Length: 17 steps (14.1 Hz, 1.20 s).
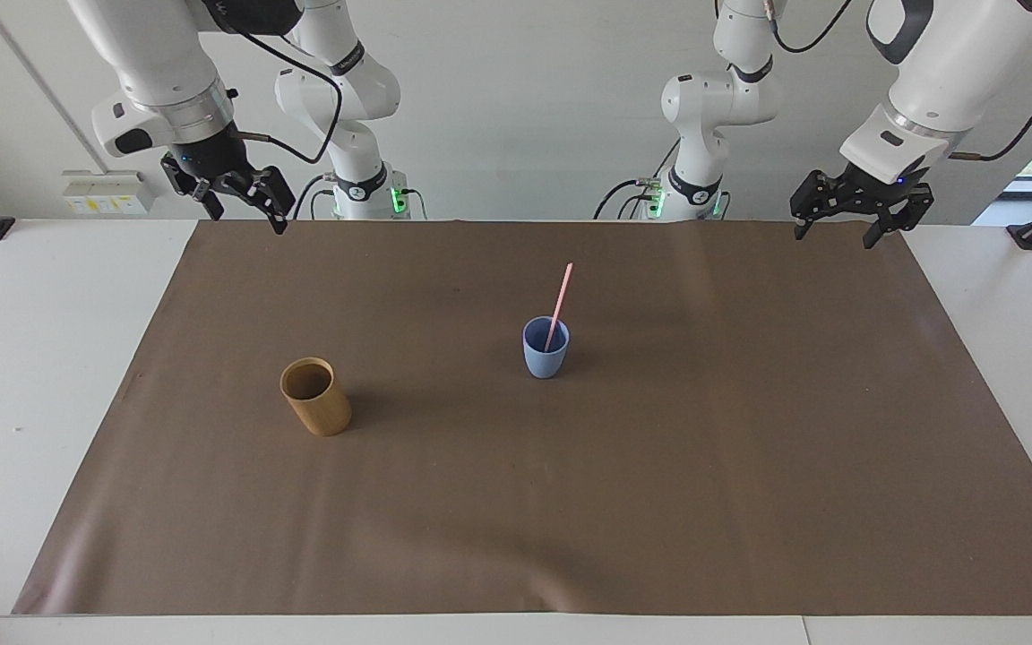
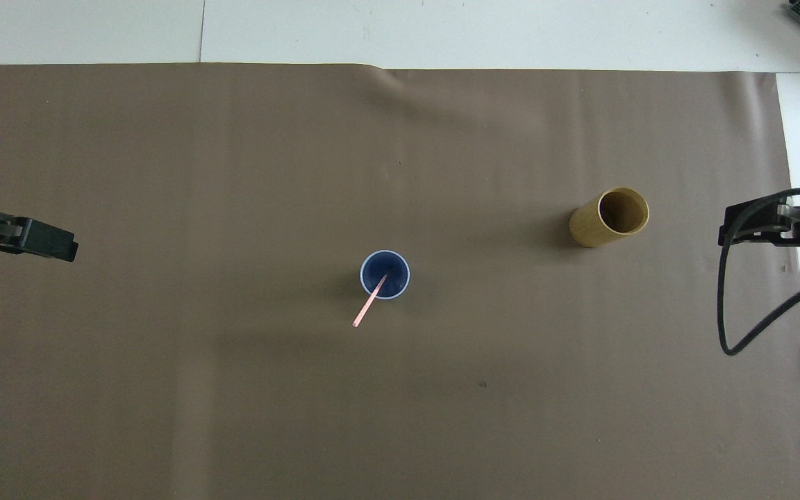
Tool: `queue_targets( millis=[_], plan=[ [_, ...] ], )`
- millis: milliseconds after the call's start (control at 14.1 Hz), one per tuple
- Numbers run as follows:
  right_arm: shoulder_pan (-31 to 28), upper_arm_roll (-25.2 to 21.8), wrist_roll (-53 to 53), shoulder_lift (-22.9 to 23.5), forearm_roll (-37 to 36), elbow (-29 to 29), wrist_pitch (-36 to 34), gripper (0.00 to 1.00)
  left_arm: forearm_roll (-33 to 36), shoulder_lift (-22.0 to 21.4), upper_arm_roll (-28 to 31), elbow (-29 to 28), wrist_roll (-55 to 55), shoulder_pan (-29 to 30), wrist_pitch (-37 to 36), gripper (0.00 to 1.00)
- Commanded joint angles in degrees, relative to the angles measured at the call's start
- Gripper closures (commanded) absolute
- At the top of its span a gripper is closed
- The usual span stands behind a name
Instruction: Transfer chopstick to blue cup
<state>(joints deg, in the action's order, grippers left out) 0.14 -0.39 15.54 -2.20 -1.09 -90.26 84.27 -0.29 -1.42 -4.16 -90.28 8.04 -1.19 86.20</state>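
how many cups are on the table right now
2. The blue cup stands mid-mat, holding the chopstick. The tan cup stands toward the right arm's end, slightly farther from the robots. None seems hidden.

Two cups stood on the brown mat (image 1: 749, 502): one blue cup (image 1: 546, 351) near the mat's middle, and one tan cup (image 1: 317, 398) toward the right arm's end. One chopstick (image 1: 558, 306) leaned inside the blue cup. Two grippers hung empty, the left gripper (image 1: 840, 222) and the right gripper (image 1: 243, 210).
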Motion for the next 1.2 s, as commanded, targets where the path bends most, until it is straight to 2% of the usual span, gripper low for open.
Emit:
queue_targets(
  millis=[0, 212, 354, 1133],
  plan=[
    [-2.0, 0.6, -3.4, -0.8, 0.2, -0.6, -0.2, 0.0, 1.0, -1.6, -0.1, -1.3, -0.6, -0.1, 0.0, 0.0],
    [-1.9, 0.9, -8.6, 1.1, -1.2, 2.9, 0.0, 0.0, 0.7, -1.2, -0.1, -0.9, -0.5, 0.0, 0.8, 0.0],
    [-1.7, 1.1, -11.8, 1.0, -1.1, 2.7, 2.1, 0.0, 0.7, -1.2, -0.1, -0.9, -0.1, 0.2, 0.8, 0.0],
    [-2.1, 0.9, -11.2, 0.5, -0.3, 3.1, 0.0, 0.0, 0.6, -1.1, 0.3, -0.9, -0.5, 0.6, 0.9, 0.0]
  ],
)
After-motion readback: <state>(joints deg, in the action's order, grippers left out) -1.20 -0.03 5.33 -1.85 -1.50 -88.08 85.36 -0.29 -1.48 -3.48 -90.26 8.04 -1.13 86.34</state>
